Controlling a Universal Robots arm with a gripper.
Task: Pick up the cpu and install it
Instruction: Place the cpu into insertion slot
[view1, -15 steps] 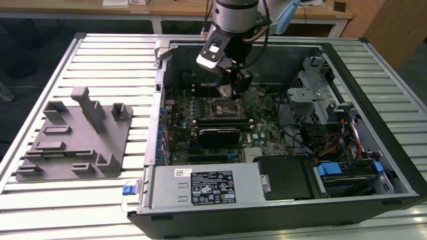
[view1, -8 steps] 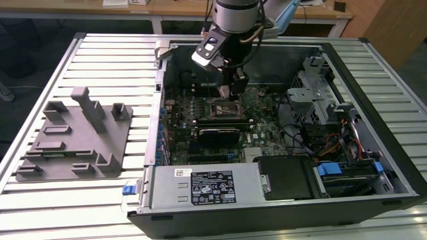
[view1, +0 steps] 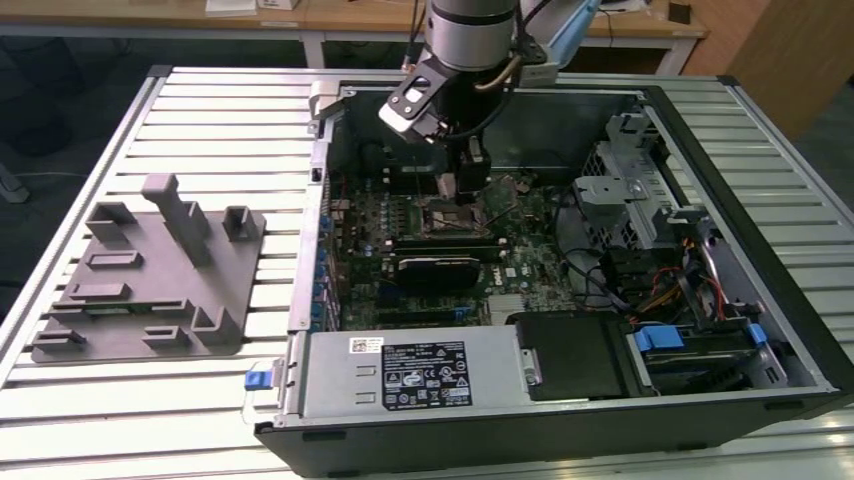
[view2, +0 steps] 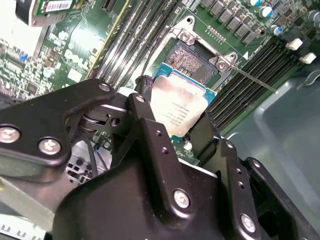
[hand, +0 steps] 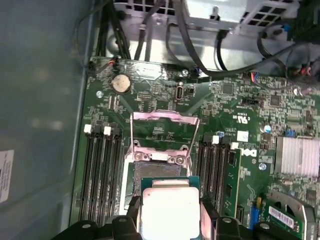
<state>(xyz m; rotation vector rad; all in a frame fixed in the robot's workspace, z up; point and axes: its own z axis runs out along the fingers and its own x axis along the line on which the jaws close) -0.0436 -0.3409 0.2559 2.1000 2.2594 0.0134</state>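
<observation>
Right now the pincer (view2: 175, 114) clamps the cpu (view2: 182, 107) by its edges, near the open motherboard socket (view1: 447, 214), which lies at six o'clock from the pincer in the exterior view. Any tilt or offset could bend the socket's pins.

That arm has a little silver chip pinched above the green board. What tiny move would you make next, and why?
Probably nudge the cpu toward the open socket until the two line up. The gripper is shut on it above the board, the socket's metal frame is lifted, and in both wrist views the socket seems to lie partly beyond the chip's edge, not squarely under it.
</observation>
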